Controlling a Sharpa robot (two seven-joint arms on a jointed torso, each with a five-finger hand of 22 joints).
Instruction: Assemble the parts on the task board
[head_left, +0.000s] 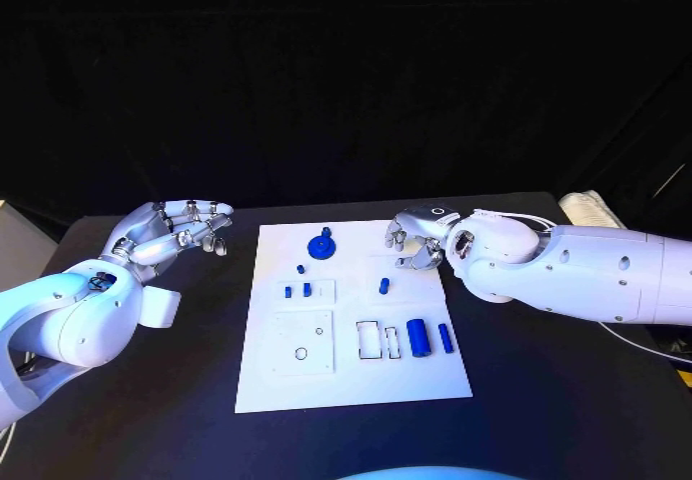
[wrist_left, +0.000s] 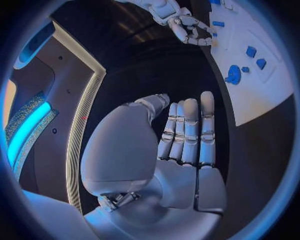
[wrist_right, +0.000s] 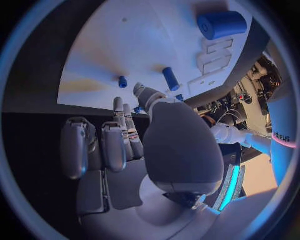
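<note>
Two glossy white rounded arms, left arm (head_left: 72, 320) with a dark round opening, right arm (head_left: 577, 270) dotted with dark screw holes, silver segmented left hand (head_left: 180, 228) and right hand (head_left: 418, 240), thin white cable along the right wrist.

Dim black surround, task board (head_left: 353, 380) brightly lit from above; wrist views fisheye-bent, rims blurred, blue glow

Black bench (head_left: 562, 400) under dim light, backed by a dark curtain (head_left: 346, 90). Folded white cloth (head_left: 588, 208) at the far right corner. Pale panel (wrist_left: 81, 125) with a glowing blue strip (wrist_left: 25, 131) off to one side.
</note>
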